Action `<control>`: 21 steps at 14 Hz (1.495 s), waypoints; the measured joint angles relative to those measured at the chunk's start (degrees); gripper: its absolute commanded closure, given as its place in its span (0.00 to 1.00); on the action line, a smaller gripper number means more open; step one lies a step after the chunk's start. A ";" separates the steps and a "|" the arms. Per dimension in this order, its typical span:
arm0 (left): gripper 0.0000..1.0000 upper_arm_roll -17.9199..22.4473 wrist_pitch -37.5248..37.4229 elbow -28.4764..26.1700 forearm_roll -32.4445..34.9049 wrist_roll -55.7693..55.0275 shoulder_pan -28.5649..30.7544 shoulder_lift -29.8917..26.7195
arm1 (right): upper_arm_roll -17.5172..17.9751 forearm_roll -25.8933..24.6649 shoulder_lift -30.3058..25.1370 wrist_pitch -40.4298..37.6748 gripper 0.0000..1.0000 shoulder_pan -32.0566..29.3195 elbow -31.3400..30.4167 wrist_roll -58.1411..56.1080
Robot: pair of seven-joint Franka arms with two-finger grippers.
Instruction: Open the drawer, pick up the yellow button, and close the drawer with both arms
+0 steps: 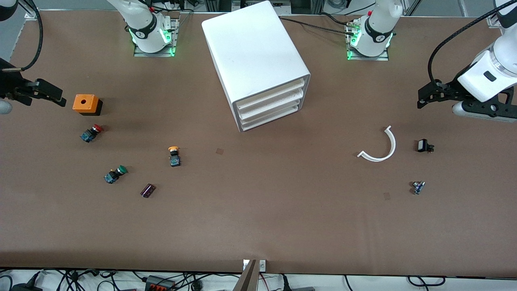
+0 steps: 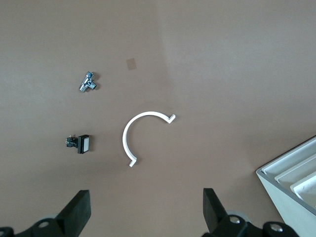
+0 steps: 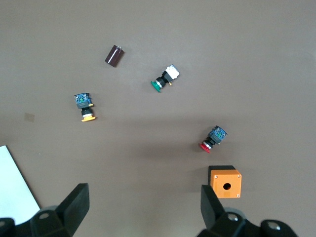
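Note:
The white cabinet (image 1: 258,56) stands mid-table between the two arm bases. Its top drawer (image 1: 270,94) is shut, like the two below it. The button (image 1: 174,155) with the orange-yellow cap lies on the bare table toward the right arm's end, nearer the front camera than the cabinet; the right wrist view shows this button (image 3: 86,106) too. My right gripper (image 1: 56,98) hangs open and empty over the table edge beside an orange box, well away from the button. My left gripper (image 1: 421,99) is open and empty over the left arm's end of the table.
An orange box (image 1: 85,104), a red-capped button (image 1: 92,132), a green-capped button (image 1: 115,174) and a dark cylinder (image 1: 148,190) lie around the button. A white curved strip (image 1: 381,147), a small black switch (image 1: 424,145) and a small metal part (image 1: 418,187) lie under the left gripper's side.

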 measured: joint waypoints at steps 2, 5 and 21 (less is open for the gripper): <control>0.00 -0.03 0.00 0.00 0.00 0.00 0.00 0.00 | -0.03 0.00 -0.59 0.07 0.00 -0.01 -0.85 0.00; 0.00 -0.04 0.00 0.00 0.00 0.00 0.00 0.00 | -0.04 0.00 -1.28 0.07 0.00 -0.01 -1.37 0.00; 0.00 -0.05 0.00 0.00 0.00 0.00 0.00 0.00 | 0.19 0.00 -1.49 0.19 0.00 0.08 -1.64 0.00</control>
